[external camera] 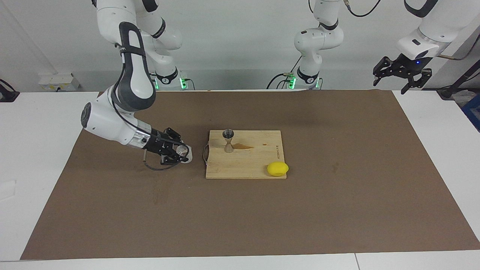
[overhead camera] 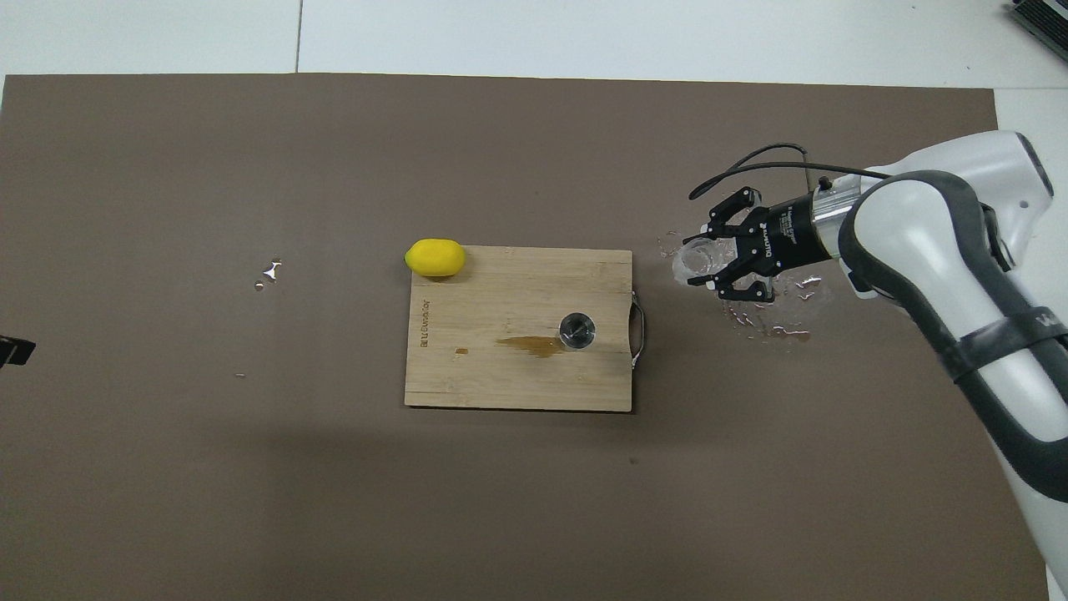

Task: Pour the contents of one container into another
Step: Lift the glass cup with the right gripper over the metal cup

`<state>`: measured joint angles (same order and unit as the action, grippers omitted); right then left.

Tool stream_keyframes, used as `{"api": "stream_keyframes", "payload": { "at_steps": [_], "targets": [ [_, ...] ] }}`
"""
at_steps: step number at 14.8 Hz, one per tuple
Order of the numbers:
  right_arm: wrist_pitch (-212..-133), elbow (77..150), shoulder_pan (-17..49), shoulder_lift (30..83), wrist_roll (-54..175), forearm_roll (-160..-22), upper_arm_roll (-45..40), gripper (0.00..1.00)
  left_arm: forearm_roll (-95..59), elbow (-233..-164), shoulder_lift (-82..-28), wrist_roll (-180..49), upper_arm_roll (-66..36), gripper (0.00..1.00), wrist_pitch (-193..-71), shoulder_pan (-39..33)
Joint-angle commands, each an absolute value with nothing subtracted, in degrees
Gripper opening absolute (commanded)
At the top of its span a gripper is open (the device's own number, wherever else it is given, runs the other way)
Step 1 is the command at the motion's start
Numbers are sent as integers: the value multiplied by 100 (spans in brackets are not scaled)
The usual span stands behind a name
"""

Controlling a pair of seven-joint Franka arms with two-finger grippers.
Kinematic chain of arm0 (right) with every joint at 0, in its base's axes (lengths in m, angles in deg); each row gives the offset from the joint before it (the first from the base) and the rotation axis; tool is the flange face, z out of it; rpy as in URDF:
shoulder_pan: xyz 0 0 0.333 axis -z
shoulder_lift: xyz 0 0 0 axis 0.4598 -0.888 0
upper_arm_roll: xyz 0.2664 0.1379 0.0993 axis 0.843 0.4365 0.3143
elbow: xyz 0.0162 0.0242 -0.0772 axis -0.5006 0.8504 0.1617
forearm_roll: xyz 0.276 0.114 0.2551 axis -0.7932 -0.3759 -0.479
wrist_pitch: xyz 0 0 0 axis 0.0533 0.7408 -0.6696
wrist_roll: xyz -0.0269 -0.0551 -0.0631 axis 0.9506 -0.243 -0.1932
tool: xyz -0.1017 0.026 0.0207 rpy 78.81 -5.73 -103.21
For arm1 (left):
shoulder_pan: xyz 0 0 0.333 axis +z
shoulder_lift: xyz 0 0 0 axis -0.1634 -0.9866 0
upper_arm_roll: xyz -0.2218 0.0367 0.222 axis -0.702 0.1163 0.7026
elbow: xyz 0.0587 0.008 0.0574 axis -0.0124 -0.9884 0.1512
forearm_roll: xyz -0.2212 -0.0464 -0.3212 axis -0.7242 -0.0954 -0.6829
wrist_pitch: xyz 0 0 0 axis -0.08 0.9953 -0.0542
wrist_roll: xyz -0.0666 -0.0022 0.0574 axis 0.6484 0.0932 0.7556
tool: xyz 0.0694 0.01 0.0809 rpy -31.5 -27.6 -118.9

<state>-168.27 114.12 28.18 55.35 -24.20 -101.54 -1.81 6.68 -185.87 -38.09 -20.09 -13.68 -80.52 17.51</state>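
Note:
The clear cup (external camera: 184, 152) (overhead camera: 694, 259) is low over the brown mat beside the cutting board's handle, toward the right arm's end of the table, and looks tilted. My right gripper (external camera: 179, 153) (overhead camera: 711, 260) points down at a slant and is shut on the cup, one finger on each side. The metal jigger (external camera: 228, 140) (overhead camera: 577, 330) stands upright on the wooden cutting board (external camera: 243, 167) (overhead camera: 501, 376), near its handle end. My left gripper (external camera: 402, 75) is open and empty, and waits raised above the table's edge at the left arm's end.
A yellow lemon (external camera: 278, 168) (overhead camera: 435, 257) sits on the board's corner farthest from the robots. A brown wet stain (overhead camera: 530, 343) lies beside the jigger. Spilled drops (overhead camera: 772, 321) dot the mat under the right gripper. A few more drops (overhead camera: 269, 271) lie toward the left arm's end.

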Motion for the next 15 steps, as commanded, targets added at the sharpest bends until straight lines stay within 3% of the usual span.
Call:
{"api": "stream_keyframes", "payload": {
  "at_steps": [1,9,15],
  "targets": [
    [-17081,11559,2422,5718,-2891,-9875,-225,0,760,-18681,-3719,-3201,-1472,100,-8404,1697],
    [-17134,11304,1420,5718,-3753,-8119,-216,0,717,-18295,-4422,-3549,-1359,100,-8688,1389],
    [-16976,11128,1033,5718,-3983,-7124,-207,0,743,-18524,-4273,-4454,-1139,100,-8714,1222]
  ]
}}
